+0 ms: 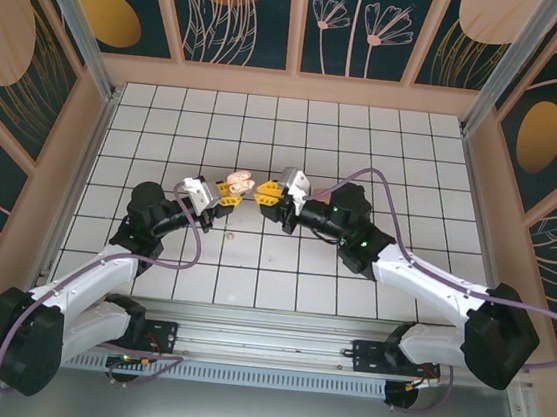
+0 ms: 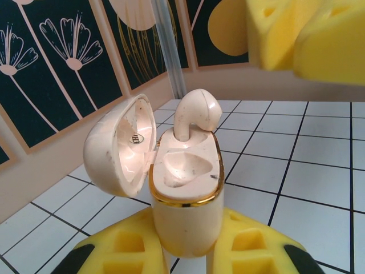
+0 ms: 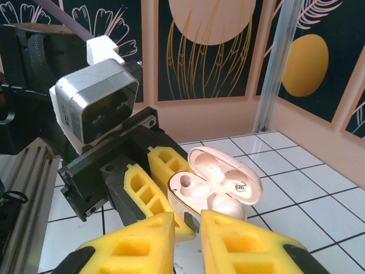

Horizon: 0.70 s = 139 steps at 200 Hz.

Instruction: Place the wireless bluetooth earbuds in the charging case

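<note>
The left gripper (image 1: 229, 193) has its jaws clamped on the lower body of the case (image 2: 188, 211), which stands upright. The bottom of the case shows between the fingers in the left wrist view. Its lid (image 2: 117, 148) hangs open to the left. One cream earbud (image 2: 197, 111) stands in the far socket, head up and clear of the rim, with the end of its stem hidden inside. The near socket (image 2: 182, 168) lies bare, with a few dark specks. The right gripper (image 3: 188, 231) sits just beside the case over the tiled worktop (image 2: 319, 171). Its jaws are a narrow gap apart and grip nothing. From its wrist camera the earbud is half hidden behind the fingertips (image 3: 228, 240). From above, case and earbud blur into one pale patch between the two grippers.
</note>
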### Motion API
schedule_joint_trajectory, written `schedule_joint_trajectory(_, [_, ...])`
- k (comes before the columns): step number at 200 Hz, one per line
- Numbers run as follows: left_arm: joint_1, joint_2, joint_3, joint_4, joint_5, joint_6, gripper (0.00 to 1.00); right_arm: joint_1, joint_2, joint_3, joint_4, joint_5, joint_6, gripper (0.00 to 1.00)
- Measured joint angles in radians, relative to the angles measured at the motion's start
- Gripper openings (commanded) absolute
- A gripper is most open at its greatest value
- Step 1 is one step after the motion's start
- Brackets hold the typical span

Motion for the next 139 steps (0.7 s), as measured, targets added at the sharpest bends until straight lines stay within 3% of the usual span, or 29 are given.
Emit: schedule_joint_trajectory(139, [0.0,0.0,0.0,0.0,0.011,0.0,0.03,-0.008,0.095,0.032,0.002,-0.002,-0.003,0.13])
